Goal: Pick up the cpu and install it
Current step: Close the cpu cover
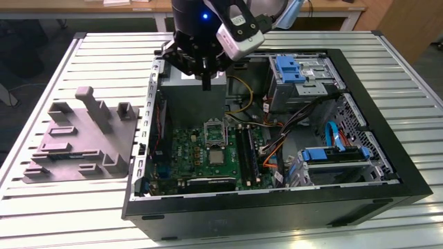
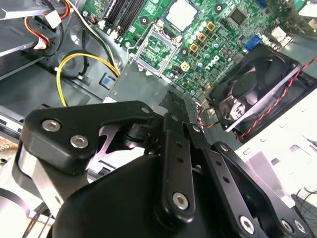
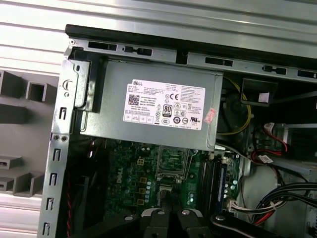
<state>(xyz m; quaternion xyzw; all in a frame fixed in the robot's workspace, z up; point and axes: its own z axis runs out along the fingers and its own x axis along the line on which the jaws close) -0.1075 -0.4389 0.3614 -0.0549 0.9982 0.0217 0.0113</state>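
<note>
The cpu (image 1: 217,155) is a small pale silver square lying flat on the green motherboard (image 1: 183,155), just in front of the socket frame (image 1: 213,130), which is empty. In the second wrist view the cpu (image 2: 182,12) lies beyond the socket frame (image 2: 156,49), whose green centre is bare. My gripper (image 1: 205,84) hangs high over the back of the open case, above the grey power supply and well away from the cpu. Its two black fingers are pressed together, shut on nothing, as both wrist views show (image 2: 171,101) (image 3: 171,210).
The grey power supply (image 3: 163,106) with a white label fills the case's back corner. A black fan (image 2: 247,94) sits at the case wall. Blue drive bays (image 1: 287,70) and loose cables (image 1: 298,124) crowd the exterior view's right. A grey fixture plate (image 1: 76,140) lies outside the case on the left.
</note>
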